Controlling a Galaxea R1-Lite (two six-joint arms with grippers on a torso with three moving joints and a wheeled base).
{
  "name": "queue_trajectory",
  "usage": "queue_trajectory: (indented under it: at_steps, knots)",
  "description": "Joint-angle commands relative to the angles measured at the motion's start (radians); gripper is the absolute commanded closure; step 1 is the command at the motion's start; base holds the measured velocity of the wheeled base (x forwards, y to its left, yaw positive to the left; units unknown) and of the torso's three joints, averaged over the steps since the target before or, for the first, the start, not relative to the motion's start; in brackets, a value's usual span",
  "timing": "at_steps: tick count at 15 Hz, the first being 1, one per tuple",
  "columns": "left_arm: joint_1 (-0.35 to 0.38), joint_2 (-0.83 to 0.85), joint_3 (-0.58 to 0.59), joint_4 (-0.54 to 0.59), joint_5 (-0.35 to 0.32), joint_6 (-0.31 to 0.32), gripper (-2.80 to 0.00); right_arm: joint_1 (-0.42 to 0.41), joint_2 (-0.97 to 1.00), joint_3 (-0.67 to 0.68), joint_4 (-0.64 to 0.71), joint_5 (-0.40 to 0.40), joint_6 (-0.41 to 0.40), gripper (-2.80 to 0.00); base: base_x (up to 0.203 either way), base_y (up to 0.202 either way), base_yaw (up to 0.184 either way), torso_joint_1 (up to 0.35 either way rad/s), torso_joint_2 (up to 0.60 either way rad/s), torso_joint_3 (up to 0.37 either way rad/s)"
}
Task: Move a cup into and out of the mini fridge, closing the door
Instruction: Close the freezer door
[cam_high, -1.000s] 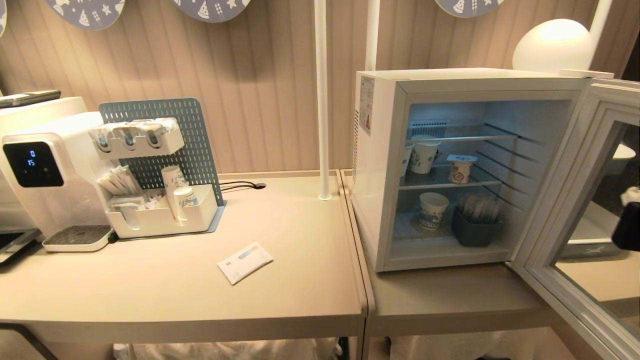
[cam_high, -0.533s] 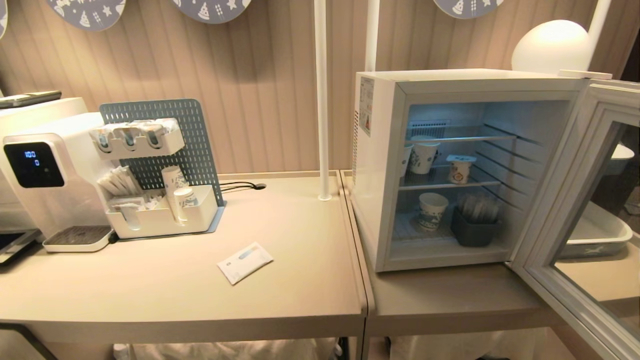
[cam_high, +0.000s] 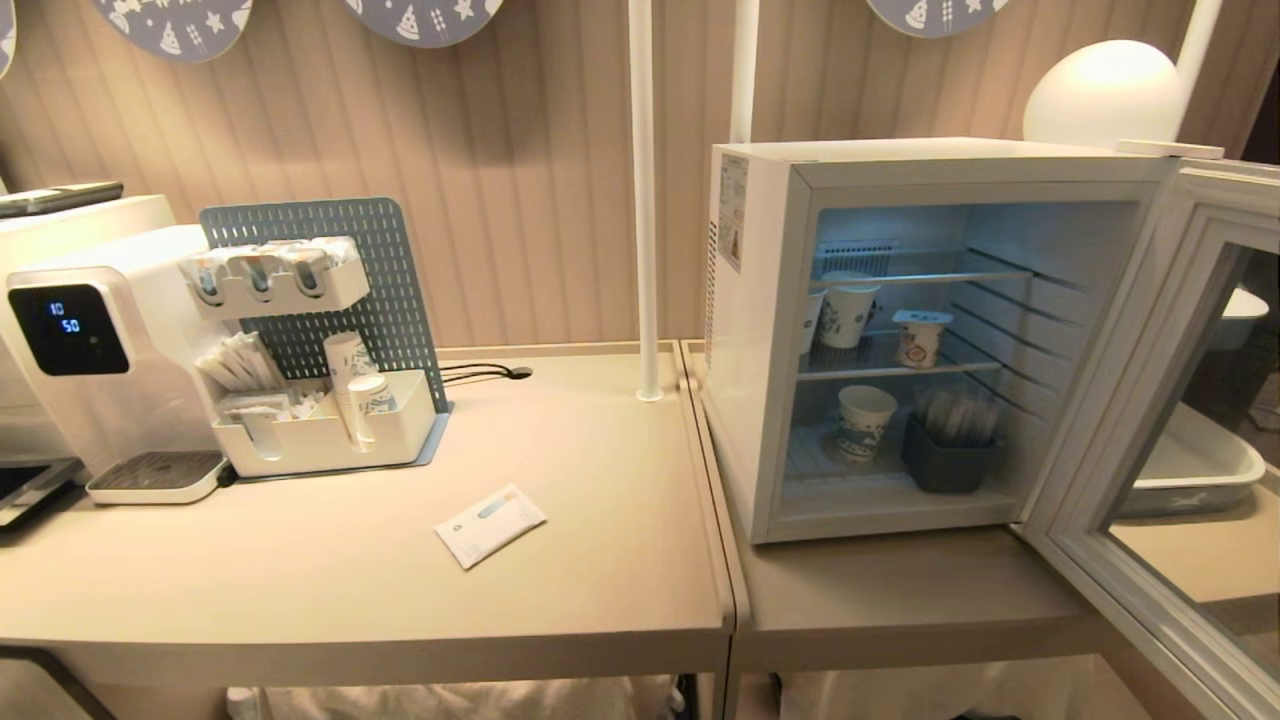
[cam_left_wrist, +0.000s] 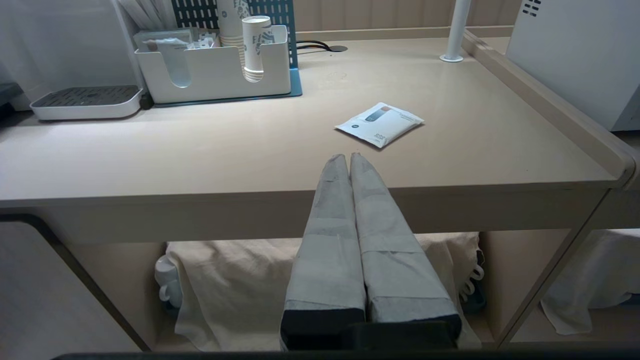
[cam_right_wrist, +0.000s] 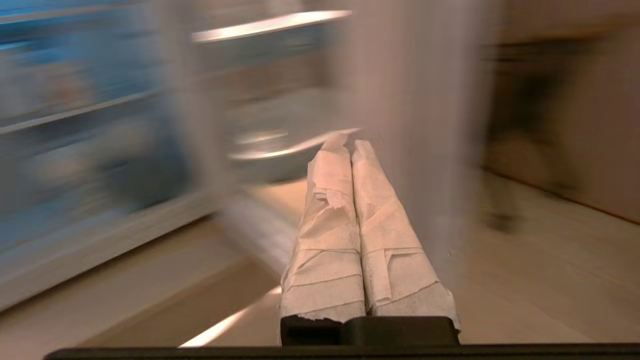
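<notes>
fridge (cam_high: 760, 350) side label perhaps unreadable, display (cam_high: 66, 328) "10 50"

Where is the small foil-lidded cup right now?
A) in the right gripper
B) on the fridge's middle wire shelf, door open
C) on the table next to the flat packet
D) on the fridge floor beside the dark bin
B: the cup stands on the middle wire shelf of the mini fridge, right of a taller paper cup, with the door swung open.

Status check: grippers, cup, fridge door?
Left gripper shut, empty, parked at table edge. Right gripper shut, empty. Cup on middle shelf of mini fridge. Door wide open, nothing blocking.
</notes>
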Motion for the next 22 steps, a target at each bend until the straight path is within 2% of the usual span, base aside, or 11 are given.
queue_trajectory:
  at_steps: [1, 3, 4, 5, 6, 9, 13, 22]
  knots:
    - [0.001, 0.002, 0.002, 0.000, 0.001, -0.002, 0.00, -0.004, -0.037, 0.020, 0.015, 0.308, 0.028, 0.00, 0.000, 0.000, 0.000, 0.000, 0.00, 0.000]
    - [0.001, 0.002, 0.002, 0.000, 0.001, -0.002, 0.00, -0.006, -0.035, 0.014, 0.123, 0.508, 0.052, 0.00, 0.000, 0.000, 0.000, 0.000, 0.00, 0.000]
    - [0.001, 0.002, 0.000, 0.000, 0.001, -0.002, 0.00, -0.006, -0.035, 0.016, 0.199, 0.565, 0.040, 0.00, 0.000, 0.000, 0.000, 0.000, 0.00, 0.000]
    - [0.001, 0.002, 0.002, 0.000, 0.001, -0.004, 0.00, -0.006, -0.034, 0.005, 0.256, 0.582, -0.002, 0.00, 0.000, 0.000, 0.000, 0.000, 0.00, 0.000]
    - [0.001, 0.002, 0.000, 0.000, 0.001, -0.005, 0.00, -0.006, -0.033, -0.006, 0.274, 0.590, -0.016, 0.00, 0.000, 0.000, 0.000, 0.000, 0.00, 0.000]
    - [0.001, 0.002, 0.002, 0.000, 0.001, -0.006, 0.00, -0.006, -0.033, -0.003, 0.269, 0.585, 0.043, 0.00, 0.000, 0.000, 0.000, 0.000, 0.00, 0.000]
    - [0.001, 0.002, 0.002, 0.000, 0.001, -0.006, 0.00, -0.006, -0.033, -0.003, 0.269, 0.579, 0.043, 0.00, -0.013, 0.000, -0.001, 0.001, 0.00, 0.001]
    - [0.001, 0.002, 0.002, 0.000, 0.001, -0.008, 0.00, -0.006, -0.033, 0.001, 0.260, 0.576, 0.046, 0.00, -0.184, 0.000, 0.000, 0.003, 0.00, 0.002]
